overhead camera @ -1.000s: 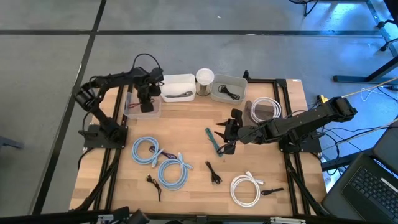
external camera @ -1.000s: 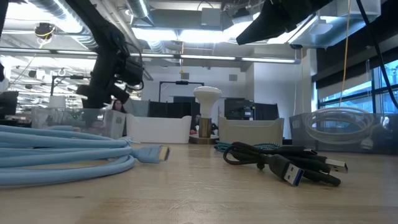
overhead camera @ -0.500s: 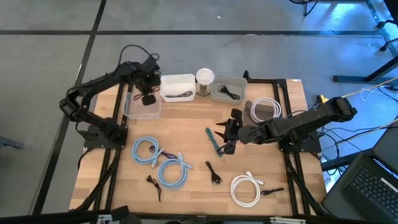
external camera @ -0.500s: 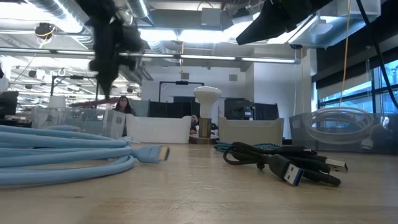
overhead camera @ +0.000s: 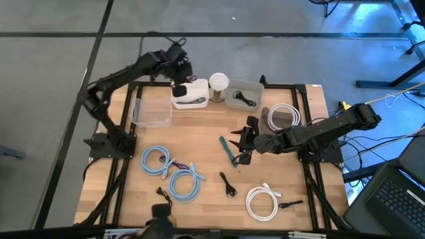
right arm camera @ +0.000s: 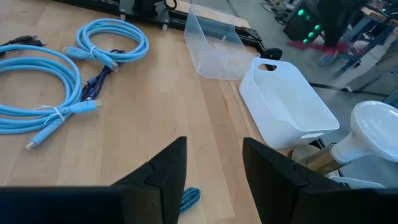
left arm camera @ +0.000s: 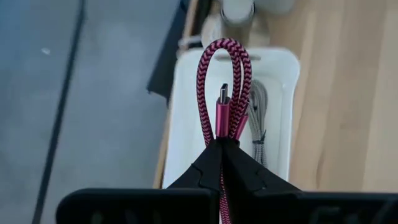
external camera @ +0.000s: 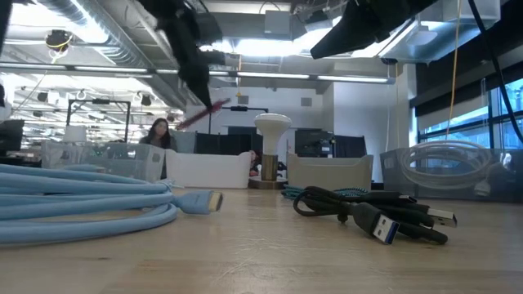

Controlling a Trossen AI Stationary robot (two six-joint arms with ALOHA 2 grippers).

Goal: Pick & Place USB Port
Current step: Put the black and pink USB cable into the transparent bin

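No brand, label or readable writing that I can make out on any bin, cable or arm.

Left gripper [overhead camera: 178, 88]: jaws fully closed, pinching a magenta braided USB cable [left arm camera: 222, 93]. In the left wrist view I see the cable folded into a loop that stands up out of the fingertips [left arm camera: 222, 155], with 1 metal connector end showing inside the loop. The gripper hangs above the white bin [overhead camera: 190, 93] at the back of the table, raised clear of it. A grey cable [left arm camera: 258, 121] lies inside that bin. In the low view the magenta cable shows as a slanted streak below the left arm, above bin height.

Right gripper [overhead camera: 240, 147]: jaws parted, nothing between them. In the right wrist view I see bare wood and the end of a teal braided cable between the 2 fingers [right arm camera: 163, 174]. It sits high over mid-table, just beside a teal braided cable [overhead camera: 227, 150].

Clear bin [overhead camera: 151, 111] stands left of the white bin. 2 light-blue cable coils [overhead camera: 171, 172] lie on the front left of the table, 1 white coil [overhead camera: 262, 202] at front right, and a black USB cable [external camera: 372, 211] near the front.
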